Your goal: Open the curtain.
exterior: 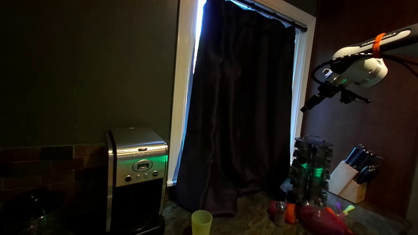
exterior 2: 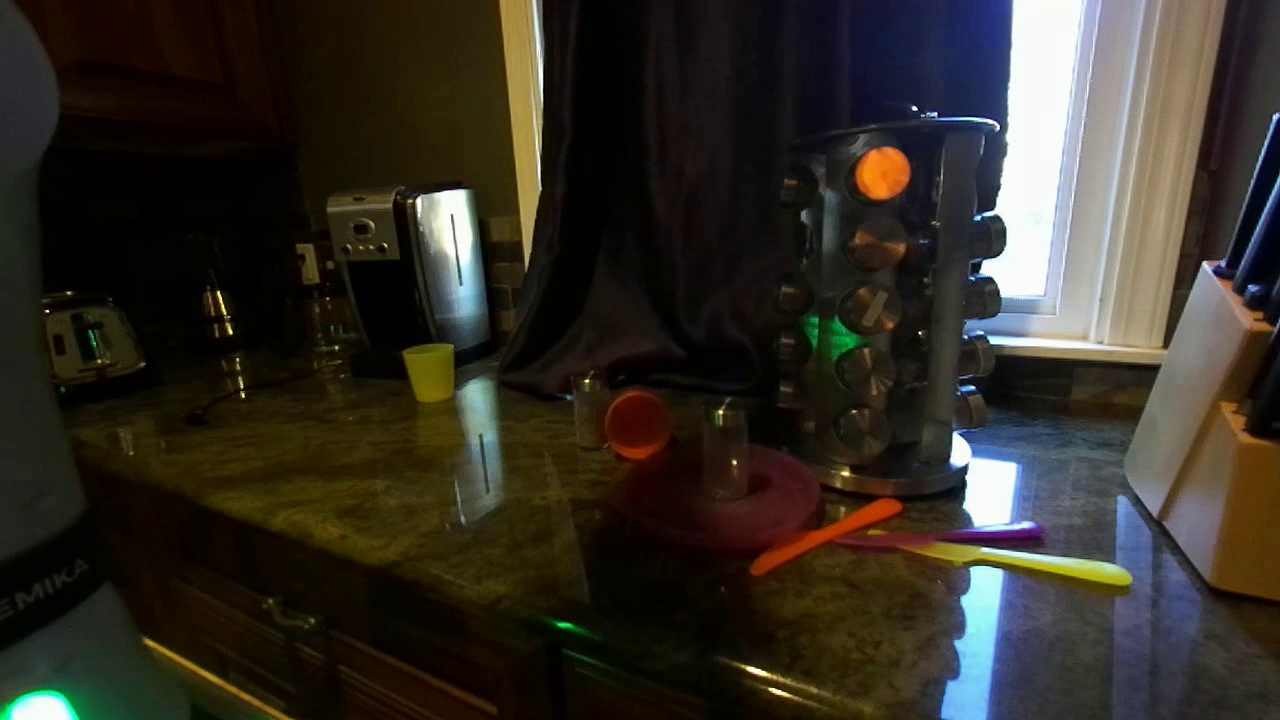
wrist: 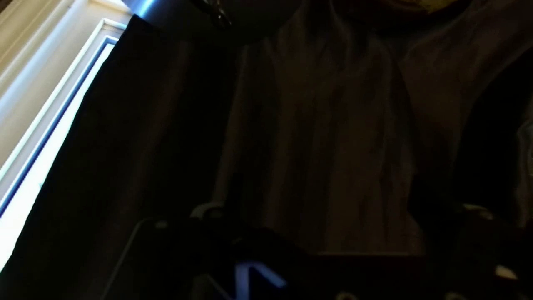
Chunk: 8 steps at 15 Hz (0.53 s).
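Near-black curtain (exterior: 241, 107) hangs across the window (exterior 2: 1040, 170), hem draped onto the back edge of the bench (exterior 2: 380, 465)! Pincer (exterior: 303, 109) spread apart, holding nothing; sweep in too low and it could topple the spice carousel (exterior 2: 942, 320) near that edge.

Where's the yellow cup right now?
In an exterior view's left half, the yellow cup stands on the counter, in front of the coffee maker and left of the curtain.

"FRAN", "MIKA" and "EMIKA" on the robot arm (exterior: 369, 70)
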{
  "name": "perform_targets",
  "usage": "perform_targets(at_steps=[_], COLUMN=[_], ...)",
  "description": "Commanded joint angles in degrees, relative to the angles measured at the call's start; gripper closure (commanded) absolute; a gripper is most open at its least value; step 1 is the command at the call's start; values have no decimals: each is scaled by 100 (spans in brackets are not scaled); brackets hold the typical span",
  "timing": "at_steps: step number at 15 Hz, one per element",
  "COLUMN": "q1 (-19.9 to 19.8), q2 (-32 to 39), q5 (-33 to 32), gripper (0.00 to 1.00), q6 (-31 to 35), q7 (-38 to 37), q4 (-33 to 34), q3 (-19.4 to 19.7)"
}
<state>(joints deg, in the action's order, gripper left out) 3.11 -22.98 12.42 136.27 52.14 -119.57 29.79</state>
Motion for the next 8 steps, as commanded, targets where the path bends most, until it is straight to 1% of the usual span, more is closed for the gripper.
perform_targets(at_steps=[1,2,5,8], q1=[-181,-189,-284,-441], q2=[639,834,1393,2017], q5=[403,545,1069,2054], gripper=[0,0,0,0], q6=[189,144,28,-153], q7=[267,421,851,1636], q4=[765,1071,1761,2478], q3=[131,263,490,635])
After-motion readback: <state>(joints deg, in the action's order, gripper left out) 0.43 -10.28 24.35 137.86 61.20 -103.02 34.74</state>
